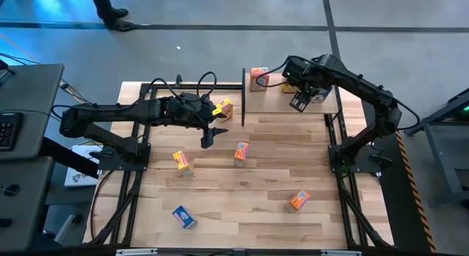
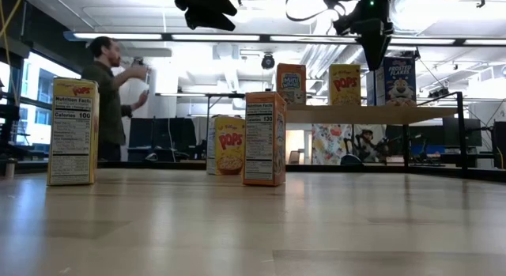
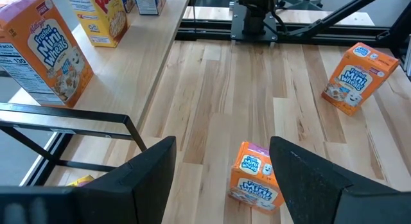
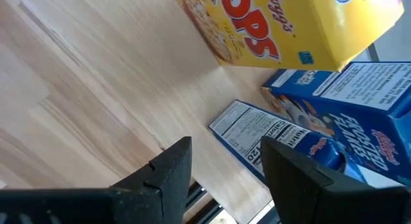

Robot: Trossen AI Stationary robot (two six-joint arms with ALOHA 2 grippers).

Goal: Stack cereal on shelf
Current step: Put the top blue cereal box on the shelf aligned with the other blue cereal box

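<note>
Yellow box (image 2: 73,132) upright on bench (image 2: 253,228) nearest; right fingers (image 4: 221,176) parted above blue box (image 4: 276,137) on shelf (image 2: 368,114); left fingers (image 3: 221,179) open over orange box (image 3: 255,176).

Bright, even light falls from ceiling strip lights (image 2: 261,37), which glare white in the low view. The near worktop (image 2: 253,236) there is blurred, and shadows stay soft.

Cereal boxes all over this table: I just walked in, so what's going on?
Two robot arms are stacking miniature cereal boxes onto the small light-wood shelf. The right gripper hovers over the shelf beside a blue box. The left gripper, open, hangs above an orange box on the tabletop. Several other boxes stand there.
</note>
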